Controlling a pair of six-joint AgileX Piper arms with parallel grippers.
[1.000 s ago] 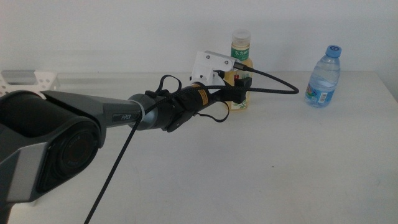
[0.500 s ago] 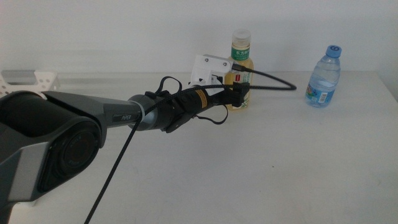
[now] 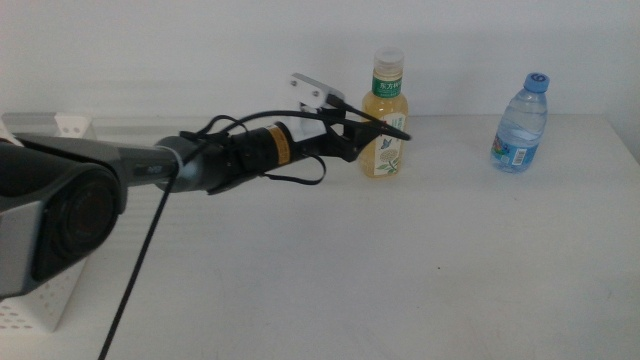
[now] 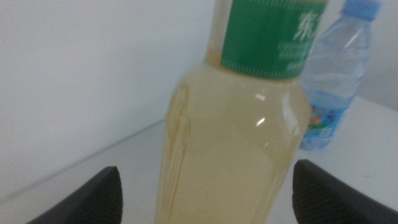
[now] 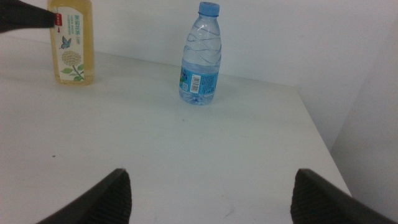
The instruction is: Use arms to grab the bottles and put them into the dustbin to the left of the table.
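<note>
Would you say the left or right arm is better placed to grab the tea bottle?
Left: the left gripper is open with the tea bottle between its jaws, while the right gripper waits far back.

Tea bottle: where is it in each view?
Middle view: tea bottle at the table's far edge, left gripper at it.
Left wrist view: fills the centre, between open jaws.
Right wrist view: upper left.
Shared landmark: water bottle.
</note>
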